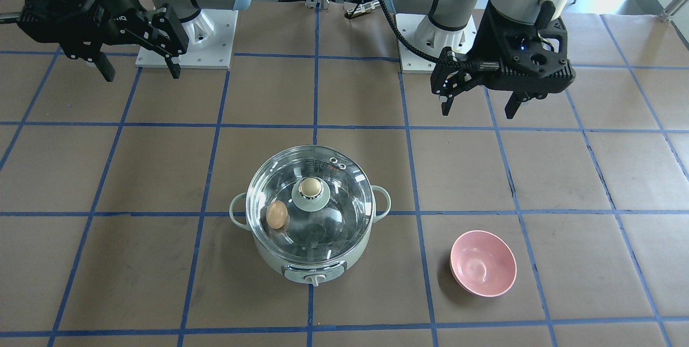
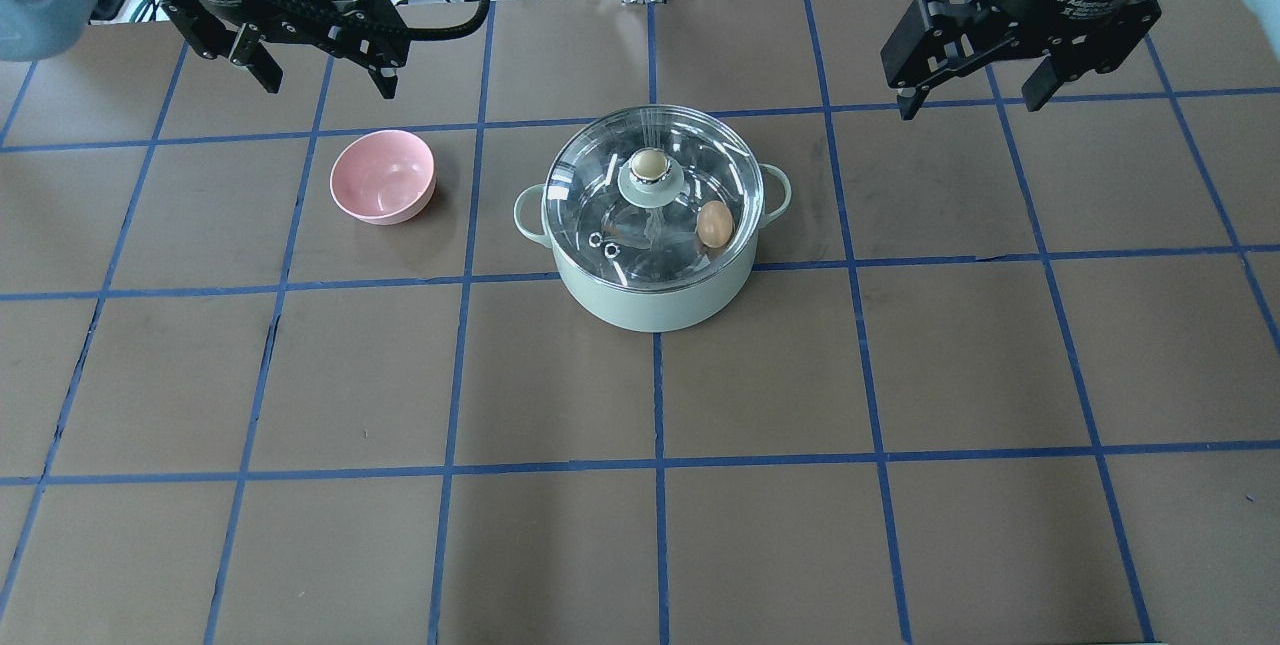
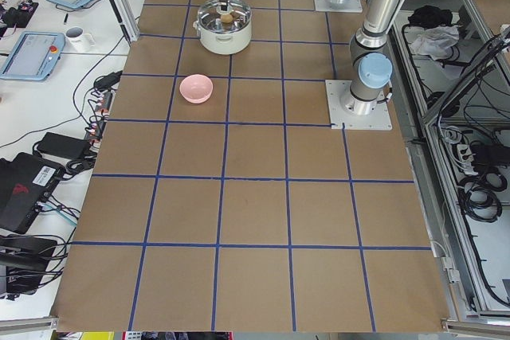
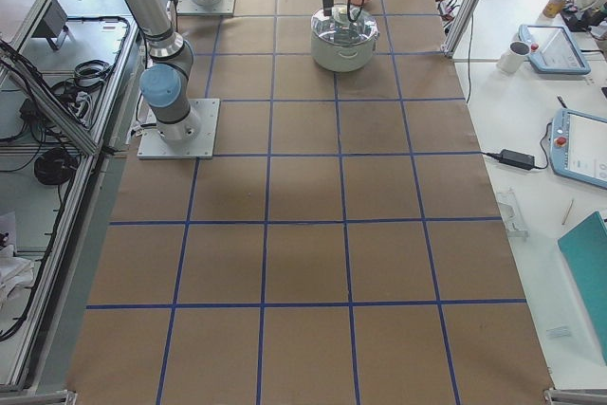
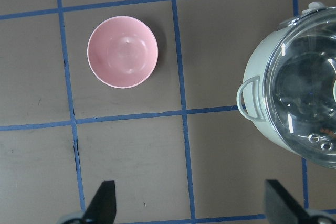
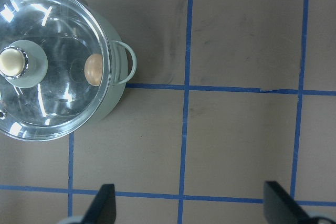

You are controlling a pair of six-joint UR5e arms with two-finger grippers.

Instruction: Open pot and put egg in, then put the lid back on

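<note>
Both arms hang high at the top of the overhead view, pointing down. The left gripper point(image 2: 328, 80) is upper left and the right gripper point(image 2: 968, 100) upper right, both with fingers wide apart and holding nothing. At counter point(image 2: 640, 525) centre: one pot point(image 2: 655, 303), one lid point(image 2: 600, 187) seated on it, and one egg point(image 2: 714, 224) inside at the pot's right. One pink bowl point(image 2: 383, 177) sits left of the pot.

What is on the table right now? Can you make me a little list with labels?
pot: pale green, in the middle of the table
lid: glass, sitting on the pot
egg: inside the pot, seen through the glass, near the rim on the robot's right
pink bowl: empty, beside the pot on the robot's left, not touching it
left pincer: open, holding nothing, beyond the bowl
right pincer: open, holding nothing, away from the pot
</note>
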